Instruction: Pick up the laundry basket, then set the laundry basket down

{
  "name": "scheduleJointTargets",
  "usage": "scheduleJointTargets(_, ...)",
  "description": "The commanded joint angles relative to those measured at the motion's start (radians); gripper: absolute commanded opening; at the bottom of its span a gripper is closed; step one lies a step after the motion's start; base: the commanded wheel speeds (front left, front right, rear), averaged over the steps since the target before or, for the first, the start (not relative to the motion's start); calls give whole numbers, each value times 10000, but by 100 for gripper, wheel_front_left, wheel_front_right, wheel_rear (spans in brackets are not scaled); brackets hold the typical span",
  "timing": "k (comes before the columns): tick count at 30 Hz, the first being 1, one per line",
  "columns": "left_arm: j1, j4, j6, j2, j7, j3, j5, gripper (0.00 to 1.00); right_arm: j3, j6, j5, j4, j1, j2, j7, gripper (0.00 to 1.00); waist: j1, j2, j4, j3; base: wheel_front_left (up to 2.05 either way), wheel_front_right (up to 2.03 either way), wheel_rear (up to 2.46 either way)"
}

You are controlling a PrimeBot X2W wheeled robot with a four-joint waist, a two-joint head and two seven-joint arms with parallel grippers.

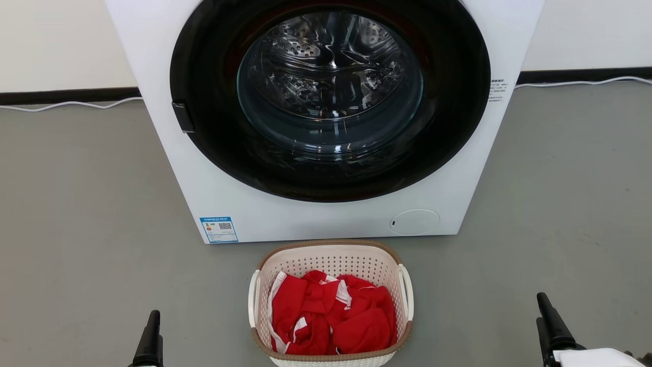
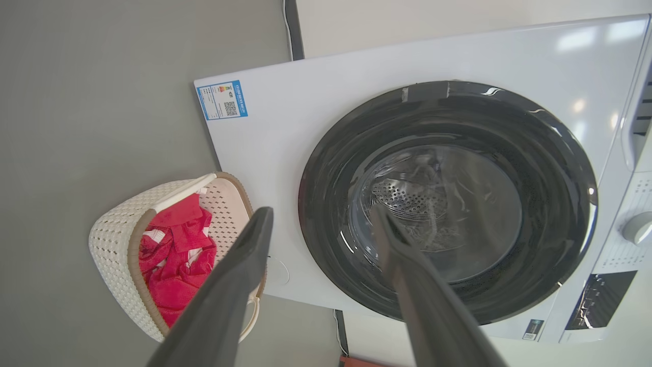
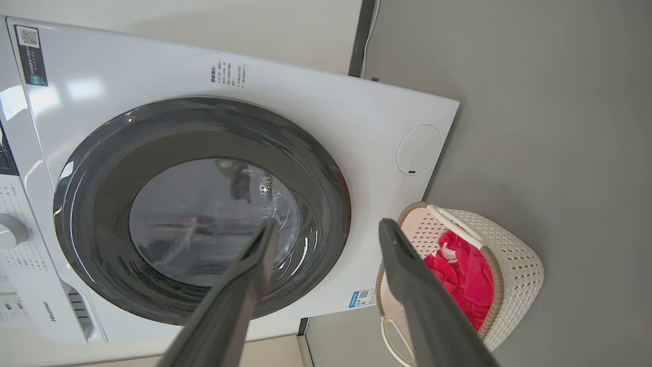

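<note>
The laundry basket [image 1: 331,262] sits on the grey floor [image 1: 76,229] just in front of the washing machine [image 1: 326,219], its back rim close to the machine's lower edge, with red clothes [image 1: 331,316] inside. I have open floor on either side of its loop handles [image 1: 406,290]. My left gripper [image 2: 322,211] and right gripper [image 3: 328,224] both stand spread wide, holding nothing, apart from the basket.

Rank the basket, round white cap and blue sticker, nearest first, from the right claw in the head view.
From the right gripper:
1. laundry basket, floor, to its left.
2. round white cap, low right on the washer.
3. blue sticker, its low left.
</note>
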Motion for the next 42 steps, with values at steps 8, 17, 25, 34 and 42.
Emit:
scheduleJointTargets(8, -209, -214, -43, 150, -270, -5, 1081, 100, 159, 10, -1439, -375, -197, -173, -310, 100, -2, -1, 9, -30, 0, 0, 0)
scheduleJointTargets(17, -170, -218, -53, 177, -563, -106, 2712, 100, 331, 13, -3459, -464, -212, -191, -604, 100, -2, -1, 25, -51, 0, 0, 0)
scheduleJointTargets(25, -141, -181, -61, 205, -797, -256, 3836, 100, 506, 15, -4717, -386, -220, -205, -837, 100, -2, -1, 37, -94, 0, 0, 0)
scheduleJointTargets(34, -117, -181, -68, 304, -1031, -414, 4832, 100, 677, 17, -5818, -317, -271, -219, -1071, 100, -2, -1, 26, -135, 0, 0, 0)
scheduleJointTargets(42, -93, -219, -76, 381, -1265, -538, 5778, 100, 829, 19, -6889, -295, -280, -234, -1305, 100, -2, -1, 17, -162, 0, 0, 0)
